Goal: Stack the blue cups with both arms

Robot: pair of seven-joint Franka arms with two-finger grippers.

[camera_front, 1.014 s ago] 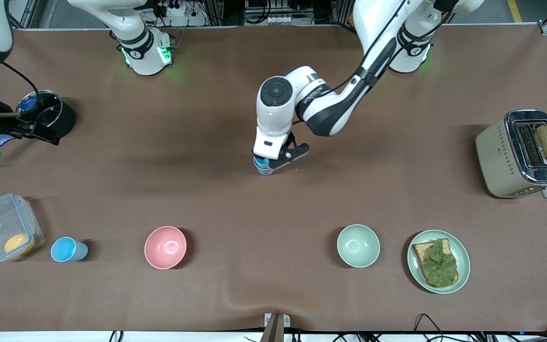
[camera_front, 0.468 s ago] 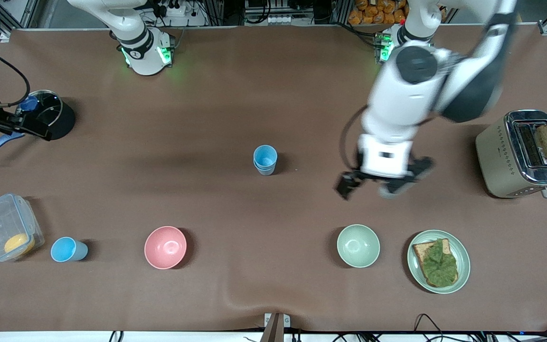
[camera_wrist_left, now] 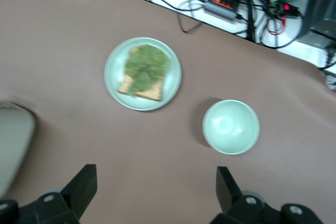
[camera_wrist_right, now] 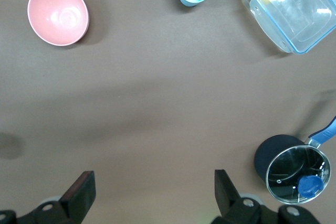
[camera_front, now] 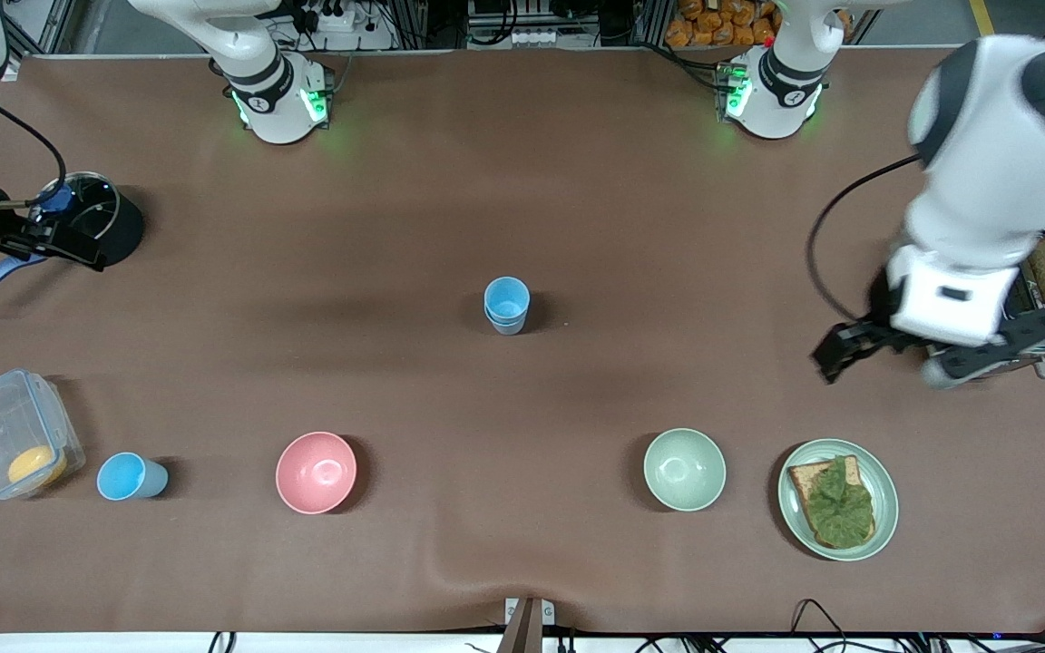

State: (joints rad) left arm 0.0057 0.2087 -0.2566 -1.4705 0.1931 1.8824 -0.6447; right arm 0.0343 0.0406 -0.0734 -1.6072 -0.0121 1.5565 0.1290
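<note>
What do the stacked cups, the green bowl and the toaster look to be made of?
Stacked cups: probably matte plastic, flat sky-blue, no glare. Green bowl: smooth plastic or melamine, with a soft highlight inside. Toaster: beige body, metal top apparently polished and mirror-bright, mostly hidden under the left gripper.

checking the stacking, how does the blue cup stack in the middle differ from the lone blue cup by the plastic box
The blue cup stack is two cups nested at mid-table; the lone blue cup is single, nearer the front camera, beside the plastic box at the right arm's end. Both stand upright, open end up, ungripped.

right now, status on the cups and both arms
Left end effector open over toaster. Right end effector open by pot. Stacked blue cups mid-table; lone blue cup unstacked.
</note>
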